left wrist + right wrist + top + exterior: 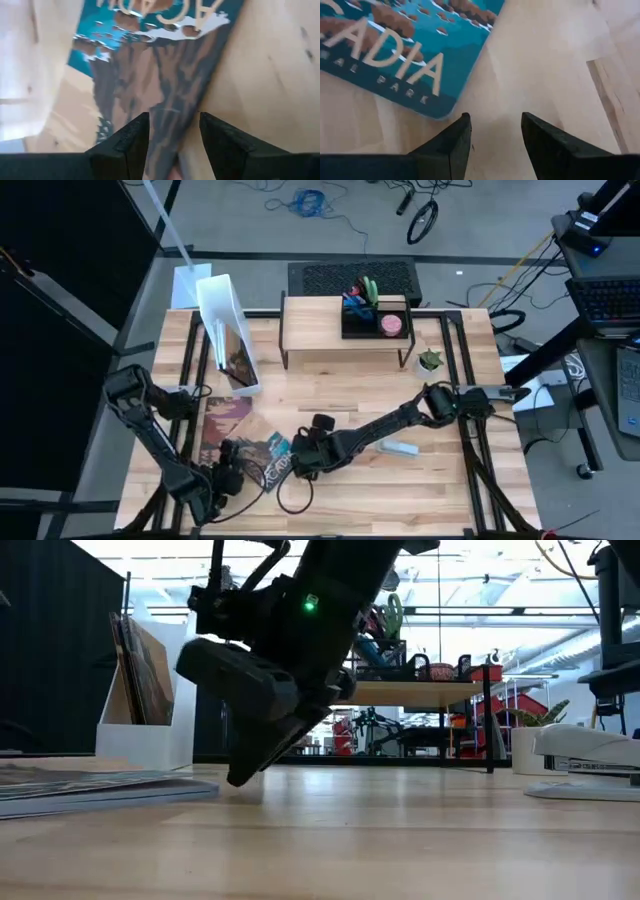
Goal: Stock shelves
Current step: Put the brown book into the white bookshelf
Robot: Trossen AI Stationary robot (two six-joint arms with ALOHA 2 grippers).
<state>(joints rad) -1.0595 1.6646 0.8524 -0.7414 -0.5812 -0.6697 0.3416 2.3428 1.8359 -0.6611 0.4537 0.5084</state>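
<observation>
teal and brown, the park booklet (272,448) lies flat on the worktop (400,490) near its front edge, between your two hands. your left hand (172,145) has its fingers spread astride the booklet's near edge, not yet closed on it. your right hand (495,137) hovers with fingers spread just off the booklet's rounded corner, over bare wood. the shelves (310,330) stand at the rear of the worktop, well apart from the booklet, with a black organizer tray (375,320) on top. judged step: acquiring the booklet, with stocking barely begun. next, close one hand on the thin edge; expect the flat cover to resist pinching, so lift an edge first, then carry it rearward.
</observation>
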